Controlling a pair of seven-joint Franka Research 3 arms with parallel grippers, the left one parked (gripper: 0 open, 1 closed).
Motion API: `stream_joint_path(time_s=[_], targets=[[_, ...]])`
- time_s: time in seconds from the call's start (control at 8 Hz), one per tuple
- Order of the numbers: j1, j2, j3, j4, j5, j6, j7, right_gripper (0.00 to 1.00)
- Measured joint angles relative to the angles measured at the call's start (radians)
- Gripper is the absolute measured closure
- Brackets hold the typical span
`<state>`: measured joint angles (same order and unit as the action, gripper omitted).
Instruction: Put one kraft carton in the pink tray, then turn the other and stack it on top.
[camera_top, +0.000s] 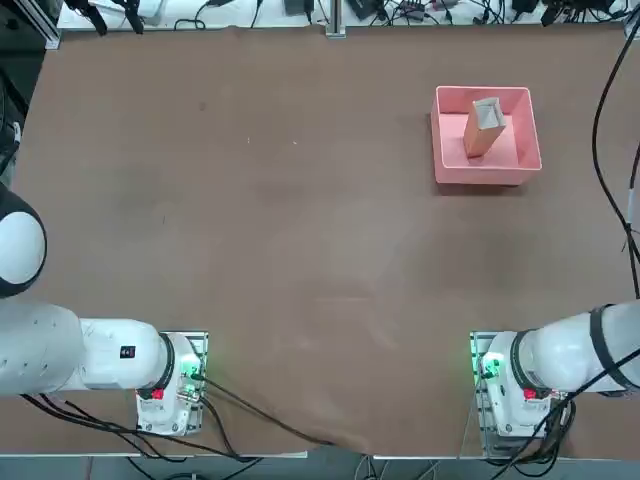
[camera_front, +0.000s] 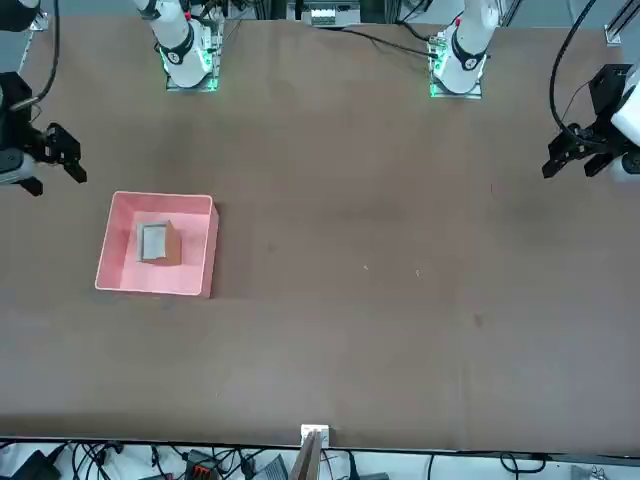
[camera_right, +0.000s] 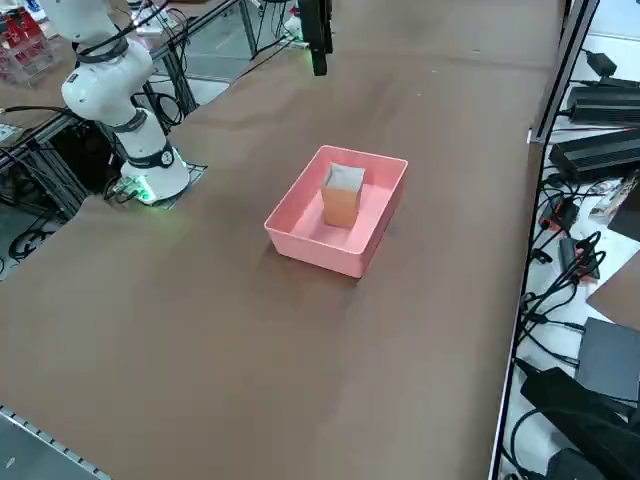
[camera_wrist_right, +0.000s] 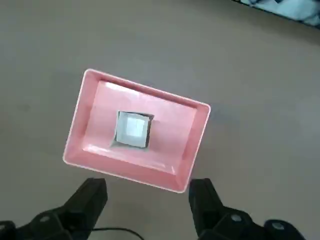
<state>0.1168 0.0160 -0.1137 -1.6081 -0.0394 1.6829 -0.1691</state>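
Note:
The pink tray (camera_top: 487, 168) sits at the far right of the table, also seen as the pink tray (camera_front: 120, 270) in the front view, the pink tray (camera_right: 300, 238) in the right side view and the pink tray (camera_wrist_right: 185, 135) in the wrist view. A kraft carton (camera_top: 482, 130) stands upright in its middle, brown-sided with a pale grey top. The same carton (camera_right: 342, 196) shows from the side and as the carton (camera_wrist_right: 133, 129) from above. I cannot tell whether it is one carton or two stacked. My right gripper (camera_wrist_right: 147, 187) hangs open and empty high above the tray's near edge; in the front view the right gripper (camera_front: 60, 155) is over the table's left side.
The brown table (camera_top: 280, 230) spreads wide to the left of the tray. Cables and power bricks (camera_right: 600, 150) lie beyond the table's edge on the right side. The right arm's base (camera_top: 510, 385) stands at the near edge.

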Motion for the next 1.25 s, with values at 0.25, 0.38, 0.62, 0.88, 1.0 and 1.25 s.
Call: stream_joint_path(time_s=[0.25,0.38,0.62,0.88,1.0,1.25], targets=[[0.003,-0.001,0.009,0.008,0.033,-0.014,0.203,0.0],[0.006,-0.002,0.017,0.013,0.036,-0.019,0.288,0.0],[0.009,-0.011,0.031,0.015,0.044,-0.024,0.363,0.0],[0.01,-0.015,0.032,0.015,0.057,-0.046,0.386,0.0],[0.011,-0.015,0.033,0.015,0.058,-0.05,0.389,0.0],[0.011,-0.015,0.03,0.015,0.059,-0.053,0.389,0.0]])
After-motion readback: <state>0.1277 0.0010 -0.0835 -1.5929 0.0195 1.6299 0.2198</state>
